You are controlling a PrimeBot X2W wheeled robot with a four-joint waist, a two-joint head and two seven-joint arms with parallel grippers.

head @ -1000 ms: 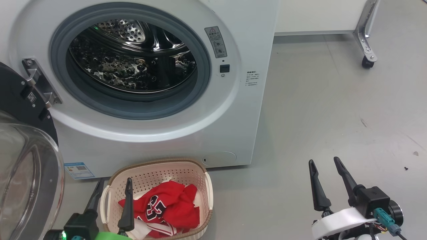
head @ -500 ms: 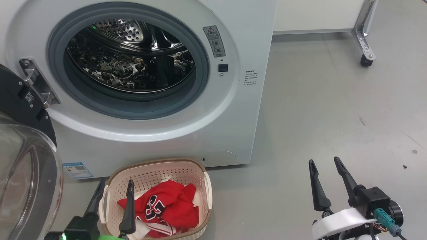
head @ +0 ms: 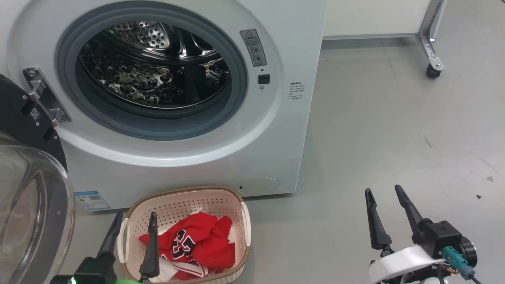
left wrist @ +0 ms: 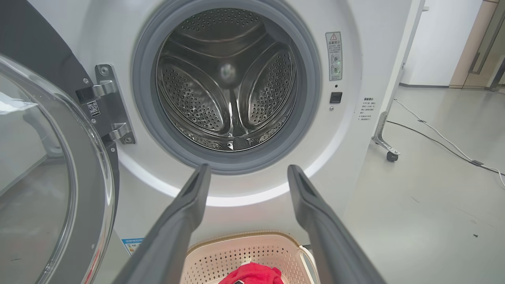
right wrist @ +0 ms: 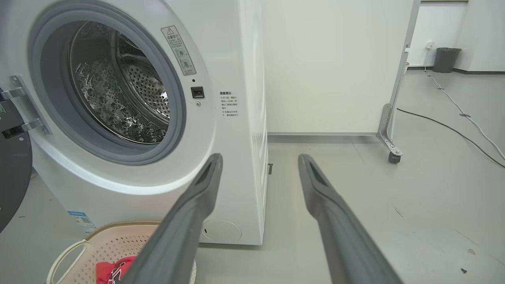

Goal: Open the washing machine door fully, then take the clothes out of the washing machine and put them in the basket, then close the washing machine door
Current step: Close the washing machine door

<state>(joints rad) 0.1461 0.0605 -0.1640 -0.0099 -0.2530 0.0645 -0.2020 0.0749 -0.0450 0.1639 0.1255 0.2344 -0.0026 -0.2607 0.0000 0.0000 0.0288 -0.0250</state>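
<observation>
Only my whole body had drifted a touch since the earlier frame; nothing else moved. Left gripper [head: 135,216] & right gripper [head: 382,190] both sat w/ fingers apart, empty. Clothes [head: 205,240] lay in the basket [head: 185,194], the drum [head: 158,79] looked empty, and the door [head: 15,118] hung open at left. I judged only closing it remained.

washing machine door [head: 27,185] cut off left, blue label [head: 91,200] unreadable
</observation>
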